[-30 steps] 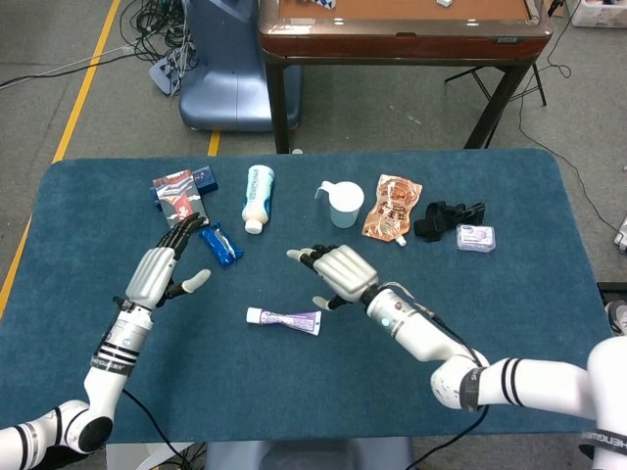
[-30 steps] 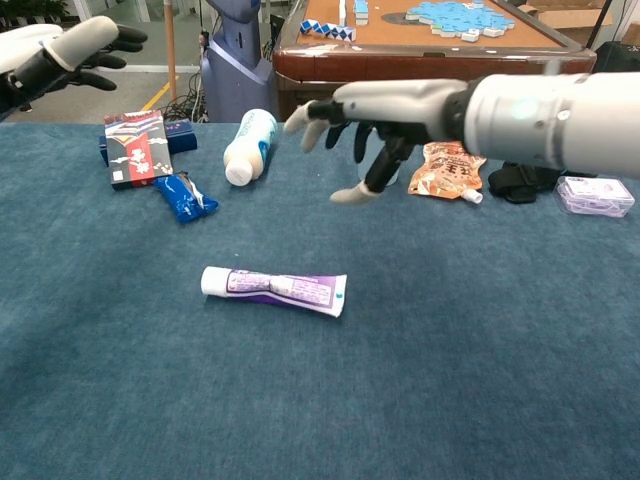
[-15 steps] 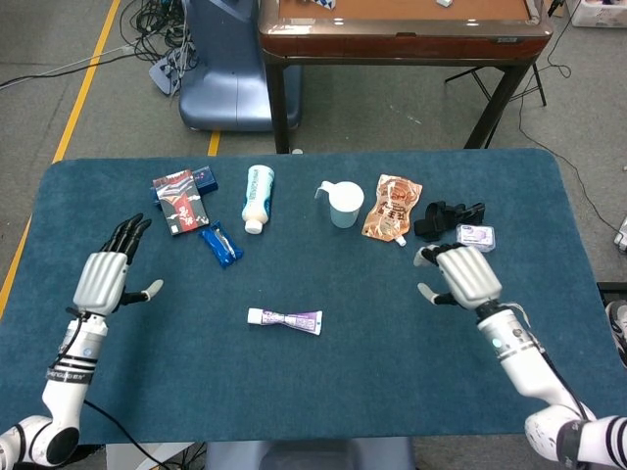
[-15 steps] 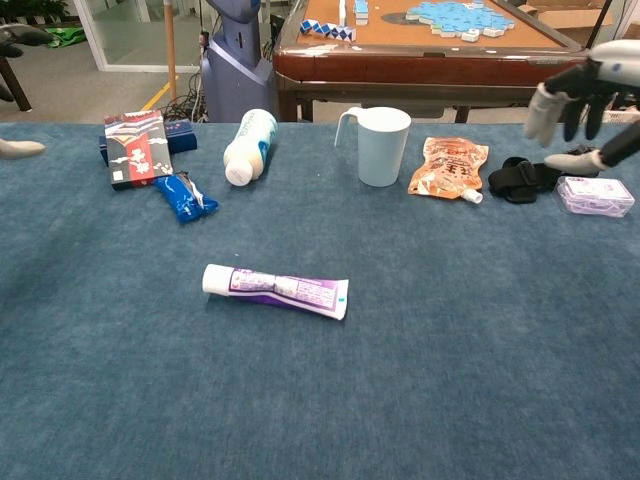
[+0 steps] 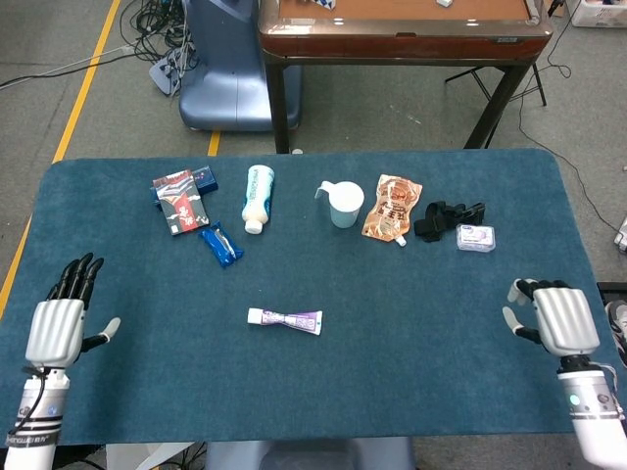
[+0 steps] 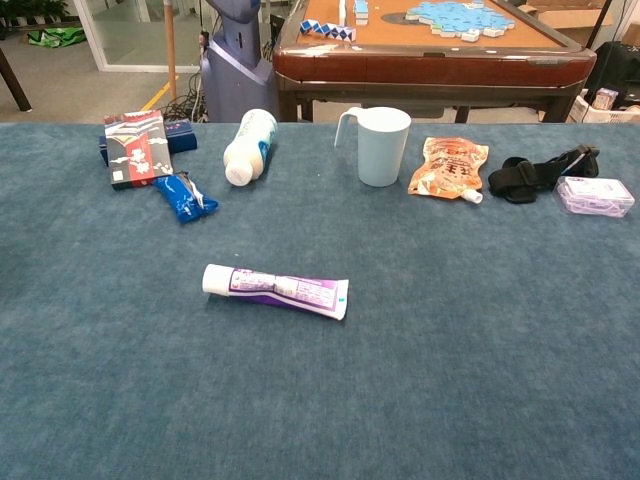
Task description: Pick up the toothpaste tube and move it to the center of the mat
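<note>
Both hands have pulled back to the mat's near corners since a second ago, leaving the toothpaste tube alone.

Left hand (image 5: 57, 328) hangs at about 8 o'clock of the blue mat (image 5: 411, 323), fingers straight and spread, holding nothing; right hand (image 5: 560, 318) sits at about 4 o'clock, fingers loosely apart and likewise holding nothing. Neither appears in the chest view. Toothpaste tube (image 5: 284, 319) lies flat just toward 6 o'clock of the mat's middle, white cap pointing to 9 o'clock, well apart from both hands. Along the 12 o'clock side, from 10 toward 2 o'clock: a red-and-blue box (image 5: 181, 196), a blue wrapper (image 5: 221, 245), a white bottle (image 5: 258, 198) on its side, an upright white cup (image 5: 344, 205), an orange pouch (image 5: 392, 208), a black strap (image 5: 447, 219) and a small clear case (image 5: 475, 238).
</note>
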